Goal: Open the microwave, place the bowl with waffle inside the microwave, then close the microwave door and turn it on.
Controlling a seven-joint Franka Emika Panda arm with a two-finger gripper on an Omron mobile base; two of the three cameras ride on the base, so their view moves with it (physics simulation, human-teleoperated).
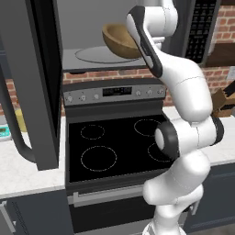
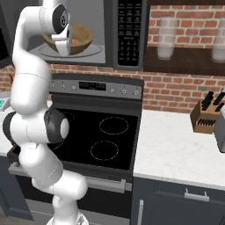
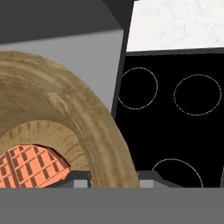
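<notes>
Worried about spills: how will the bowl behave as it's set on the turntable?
The bowl looks like stiff wood, so it should keep its shape. It hangs tilted with a rounded underside, so it may rock on the turntable. The loose waffle could slide.

Your arm [image 1: 183, 137] rises from base at 5 o'clock in left base view, elbow bent mid-frame, forearm reaching up toward 12, wrist turned over at top, and in hand view the gripper [image 3: 113, 180] at 6 o'clock has its jaws clamped on the bowl [image 3: 87, 127] rim.
</notes>
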